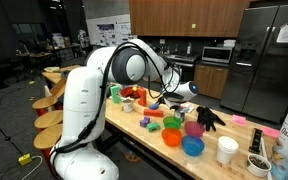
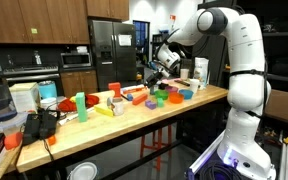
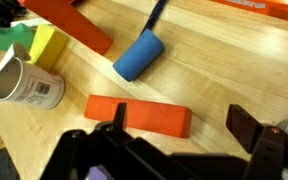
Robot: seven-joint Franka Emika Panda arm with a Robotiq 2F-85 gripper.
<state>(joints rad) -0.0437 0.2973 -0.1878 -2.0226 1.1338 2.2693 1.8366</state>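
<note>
My gripper (image 3: 184, 125) is open and empty, hovering above the wooden table (image 3: 214, 70). An orange rectangular block (image 3: 139, 114) lies flat just beneath and between the fingers, nearer the left finger. A blue cylinder with a dark handle (image 3: 138, 56) lies beyond it. A white printed cup (image 3: 26, 84) stands upright at the left, next to a yellow block (image 3: 46, 44). In both exterior views the gripper (image 1: 176, 96) (image 2: 158, 68) hangs over the cluttered tabletop.
A long orange-red block (image 3: 69, 25) and a green piece (image 3: 4, 35) lie at the far left. Coloured bowls (image 1: 192, 146), cups (image 1: 227, 150) and a black glove (image 1: 209, 118) crowd the table. A fridge (image 2: 111, 52) and cabinets stand behind.
</note>
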